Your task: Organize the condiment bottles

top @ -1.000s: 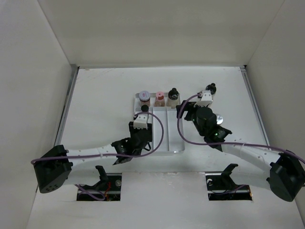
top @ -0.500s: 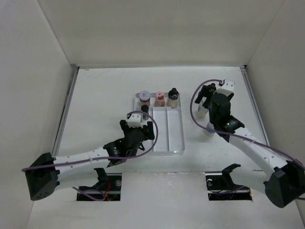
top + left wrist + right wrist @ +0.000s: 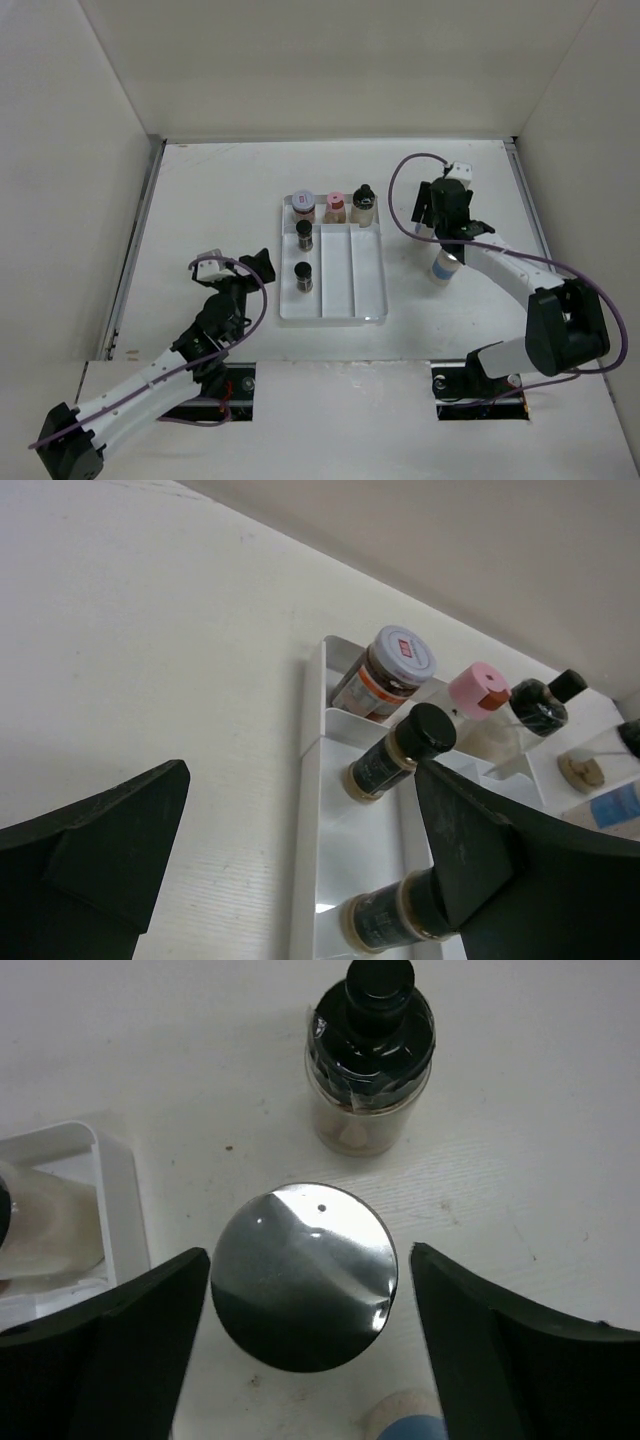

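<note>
Five condiment bottles stand in the clear tray (image 3: 368,290). A silver-lidded jar (image 3: 302,206), a pink-capped one (image 3: 335,206) and a black-knobbed one (image 3: 364,203) fill the back row. Two dark jars (image 3: 304,235) (image 3: 303,276) stand in the left column. My left gripper (image 3: 237,266) hangs open to the left of the tray, holding nothing. My right gripper (image 3: 310,1290) is open astride a silver-lidded shaker (image 3: 304,1275), with a gap on each side. A clear bottle with a black knob cap (image 3: 370,1055) stands just beyond it.
A blue-labelled bottle (image 3: 443,263) stands on the table just nearer than my right gripper (image 3: 440,222). The tray's corner (image 3: 95,1175) lies left of the shaker. White walls enclose the table on three sides.
My left gripper opened, left a dark jar in the tray's left column and drew up and to the left. My right gripper swung out from the tray, back and right, over the silver-lidded shaker.
</note>
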`<action>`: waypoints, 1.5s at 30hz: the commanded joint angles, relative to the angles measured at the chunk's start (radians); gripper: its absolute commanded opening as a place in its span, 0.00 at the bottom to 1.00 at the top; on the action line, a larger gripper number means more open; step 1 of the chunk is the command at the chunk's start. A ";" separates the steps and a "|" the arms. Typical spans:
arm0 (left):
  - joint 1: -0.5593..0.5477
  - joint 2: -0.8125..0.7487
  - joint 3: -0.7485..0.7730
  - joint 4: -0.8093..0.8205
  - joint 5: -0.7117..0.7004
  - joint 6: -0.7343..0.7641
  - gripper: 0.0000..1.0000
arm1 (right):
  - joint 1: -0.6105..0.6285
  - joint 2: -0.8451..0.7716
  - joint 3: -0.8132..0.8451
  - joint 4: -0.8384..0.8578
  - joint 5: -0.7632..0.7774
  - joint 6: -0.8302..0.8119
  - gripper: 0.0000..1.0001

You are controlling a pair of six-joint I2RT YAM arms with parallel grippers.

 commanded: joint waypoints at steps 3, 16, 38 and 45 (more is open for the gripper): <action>0.016 0.056 -0.026 0.118 -0.002 0.011 1.00 | -0.007 -0.013 0.076 0.057 0.023 0.001 0.65; 0.045 0.099 -0.058 0.216 -0.002 0.018 1.00 | 0.390 -0.264 0.019 0.141 0.144 -0.029 0.59; 0.056 0.145 -0.058 0.241 0.016 0.014 1.00 | 0.574 0.047 0.158 0.276 0.140 -0.047 0.60; 0.057 0.151 -0.061 0.255 0.019 0.017 1.00 | 0.569 0.160 0.240 0.291 0.120 -0.051 0.60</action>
